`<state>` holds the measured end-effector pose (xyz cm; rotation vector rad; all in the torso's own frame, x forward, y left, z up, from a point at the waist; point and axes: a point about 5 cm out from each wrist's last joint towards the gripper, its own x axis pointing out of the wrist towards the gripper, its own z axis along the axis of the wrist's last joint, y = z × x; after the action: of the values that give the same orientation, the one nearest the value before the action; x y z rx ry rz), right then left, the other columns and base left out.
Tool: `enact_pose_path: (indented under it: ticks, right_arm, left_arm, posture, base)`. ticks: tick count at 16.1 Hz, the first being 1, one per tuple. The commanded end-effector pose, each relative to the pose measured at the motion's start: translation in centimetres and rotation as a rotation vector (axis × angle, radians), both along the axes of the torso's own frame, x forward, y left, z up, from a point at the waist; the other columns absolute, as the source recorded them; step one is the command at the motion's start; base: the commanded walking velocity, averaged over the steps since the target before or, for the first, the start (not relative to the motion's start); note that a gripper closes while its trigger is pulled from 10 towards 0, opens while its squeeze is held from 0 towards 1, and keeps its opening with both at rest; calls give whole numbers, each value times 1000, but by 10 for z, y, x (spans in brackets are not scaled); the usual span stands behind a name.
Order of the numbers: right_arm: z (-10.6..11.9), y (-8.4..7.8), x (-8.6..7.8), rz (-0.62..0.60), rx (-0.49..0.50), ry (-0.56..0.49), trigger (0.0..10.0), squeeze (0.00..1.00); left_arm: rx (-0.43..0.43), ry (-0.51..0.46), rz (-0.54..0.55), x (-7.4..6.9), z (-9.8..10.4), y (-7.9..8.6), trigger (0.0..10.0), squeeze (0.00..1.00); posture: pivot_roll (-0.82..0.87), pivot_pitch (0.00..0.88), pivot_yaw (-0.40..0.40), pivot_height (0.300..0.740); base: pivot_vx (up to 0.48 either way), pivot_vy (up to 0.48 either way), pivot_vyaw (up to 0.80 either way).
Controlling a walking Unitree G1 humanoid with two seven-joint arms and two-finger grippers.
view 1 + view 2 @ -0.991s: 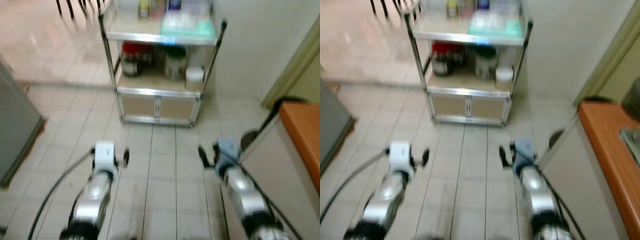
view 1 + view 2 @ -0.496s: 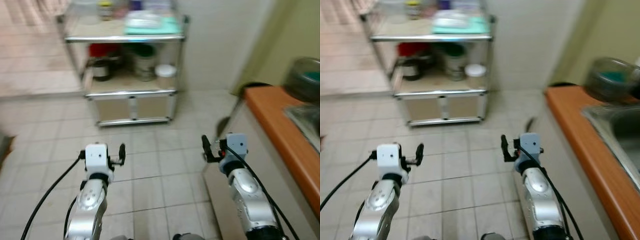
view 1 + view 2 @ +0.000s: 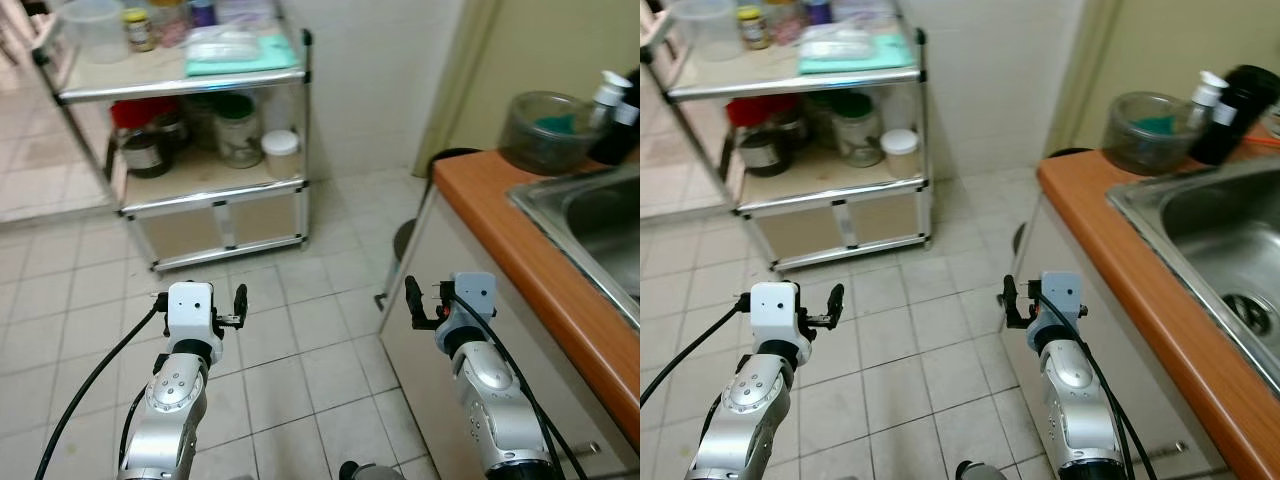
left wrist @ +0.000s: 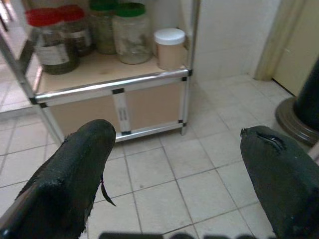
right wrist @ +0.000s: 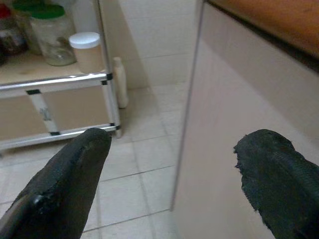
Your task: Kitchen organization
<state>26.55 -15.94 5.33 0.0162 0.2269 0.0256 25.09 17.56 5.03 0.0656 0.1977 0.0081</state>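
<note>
A metal shelf rack (image 3: pixel 205 84) stands against the wall ahead on my left. Its middle shelf carries a red-lidded jar (image 3: pixel 140 145), a green-lidded jar (image 3: pixel 238 130) and a small white-lidded jar (image 3: pixel 279 153). On top lie a clear tub (image 3: pixel 95 28) and a teal cloth (image 3: pixel 240 58). My left gripper (image 4: pixel 177 144) hovers open over the tiled floor, pointing at the rack. My right gripper (image 5: pixel 174 149) is open too, close beside the cabinet front (image 5: pixel 239 99), with nothing between its fingers.
An orange counter (image 3: pixel 510 240) with a steel sink (image 3: pixel 600 215) runs along my right. At its far end sit a glass bowl (image 3: pixel 545 130), a white pump bottle (image 3: pixel 608 92) and a black bottle (image 3: pixel 1232 110). A dark round base (image 4: pixel 299 114) stands on the floor near the counter corner.
The view has swung to the right and sharpened: the rack now sits further left and the counter with its sink has come into view. Both arms have risen a little.
</note>
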Motion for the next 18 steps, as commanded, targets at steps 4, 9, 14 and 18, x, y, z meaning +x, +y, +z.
enact_pose_path:
  ticks: [4, 9, 14, 18]
  right_arm:
    - [11, 9, 1, 59, -47, -47, 10000, 1000]
    - [18, 2, 3, 48, -49, -50, 10000, 1000]
    - [38, -22, 6, 3, -178, -120, 10000, 1000]
    - [40, -23, 7, -41, -81, -133, 10000, 1000]
  left_arm:
    - [27, 8, -24, 1, 3, -5, 10000, 0]
    - [45, -3, -36, 6, 6, -10, 10000, 0]
    - [31, -46, -103, 23, 19, -32, 10000, 0]
    - [38, -97, -85, 25, 28, -28, 10000, 0]
  posture:
    - [-55, 0, 53, 740]
    - [-84, 0, 49, 740]
    - [-133, 0, 45, 740]
    - [-101, 0, 30, 740]
  base:
    - [0, 0, -800]
    - [0, 0, -800]
    - [0, 0, -800]
    - [0, 0, -800]
